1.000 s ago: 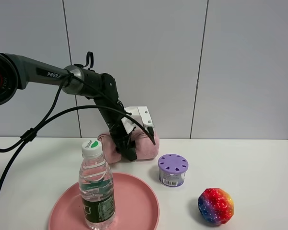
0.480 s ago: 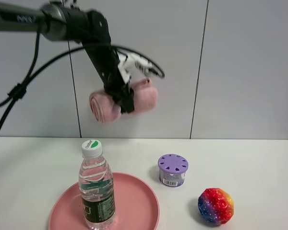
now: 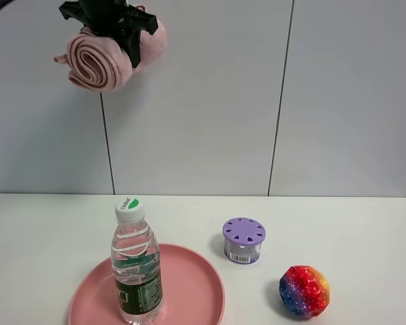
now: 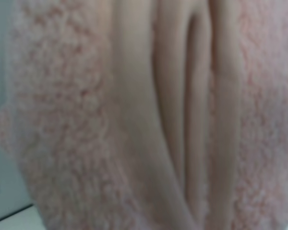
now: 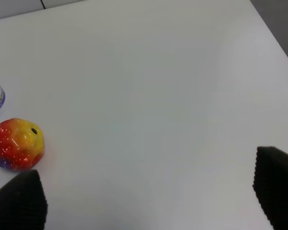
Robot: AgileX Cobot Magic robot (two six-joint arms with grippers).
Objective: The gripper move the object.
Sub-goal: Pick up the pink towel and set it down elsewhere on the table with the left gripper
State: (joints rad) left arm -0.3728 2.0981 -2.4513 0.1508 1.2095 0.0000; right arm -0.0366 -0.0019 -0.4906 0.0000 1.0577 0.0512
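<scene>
Overhead, the left gripper [image 3: 118, 30], arm cut off by frame, clamps the pink towel [image 3: 91, 62]

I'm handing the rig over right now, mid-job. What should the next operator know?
Left gripper: shut on the pink towel roll, held high in the air on the left of the high view.
Right gripper: open, empty, over the table near the rainbow ball.
Done: towel grasped and off the table.
Left: carry it over and set it down; destination not shown.
</scene>
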